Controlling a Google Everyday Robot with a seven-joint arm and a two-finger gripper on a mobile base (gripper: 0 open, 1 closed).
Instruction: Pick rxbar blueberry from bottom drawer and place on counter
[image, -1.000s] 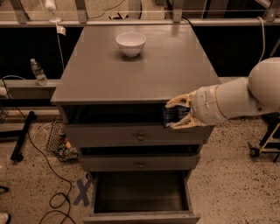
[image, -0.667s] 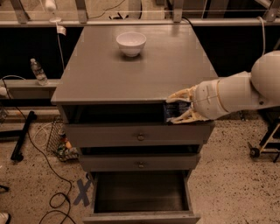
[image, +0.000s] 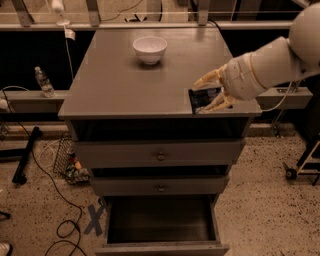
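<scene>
Speckled floor all around, cables trailing on the left, and a grey drawer cabinet in the middle with a glossy grey desk top.

The claw comes in from the right on a fat white arm and sits over the front right corner of the desk. It's clamped down on the rxbar blueberry: one pale finger runs along the top of the bar, the other along the bottom, and the dark wrapper is pinched right between them. The bar's free end pokes out to the left, toward the middle of the desk. It's right at the desk's front edge. I can't tell if it's actually touching the surface or hanging just above it.

The white bowl sits way back near the far edge, well apart from the claw.

Down below, the bottom drawer is pulled wide open — dark inside. The two knobbed drawers above it are pushed in.

Other stuff: a water bottle on a ledge to the left, a wire basket by the cabinet's left side, and a tape X on the floor.
</scene>
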